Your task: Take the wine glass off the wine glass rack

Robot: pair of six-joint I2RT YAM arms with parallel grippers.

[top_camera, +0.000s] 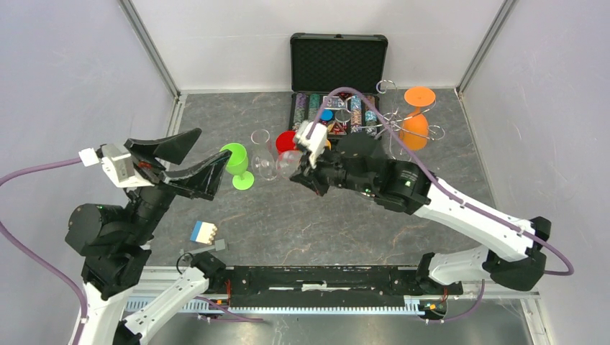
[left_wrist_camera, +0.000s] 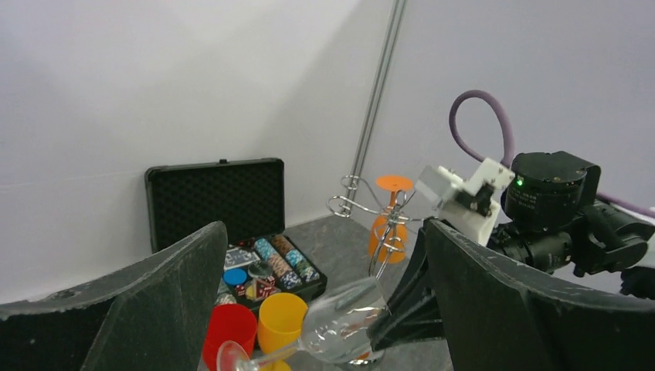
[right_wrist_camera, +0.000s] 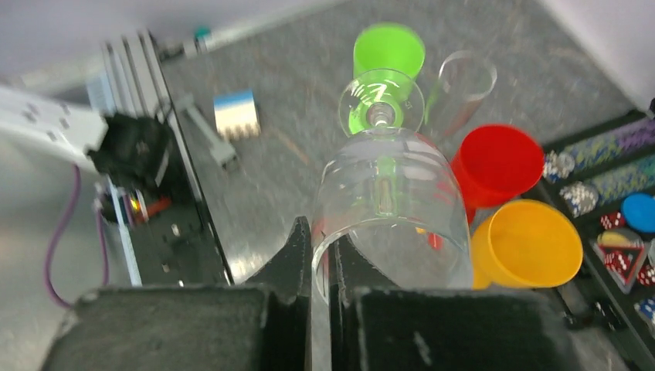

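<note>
Right wrist view: right jaws pinched on glass (right_wrist_camera: 386, 193) rim, glass lying sideways, stem pointing away to frame top; well clear of rack (top_camera: 389, 122) at upper right of top view; left jaws wide open, empty

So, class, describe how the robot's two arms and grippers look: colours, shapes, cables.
The left arm and right arm have black motor joints, white links and a purple cable each. The left gripper and right gripper carry broad, matte black, wedge-shaped fingers behind a white camera block. A small green light glows on a joint.
</note>
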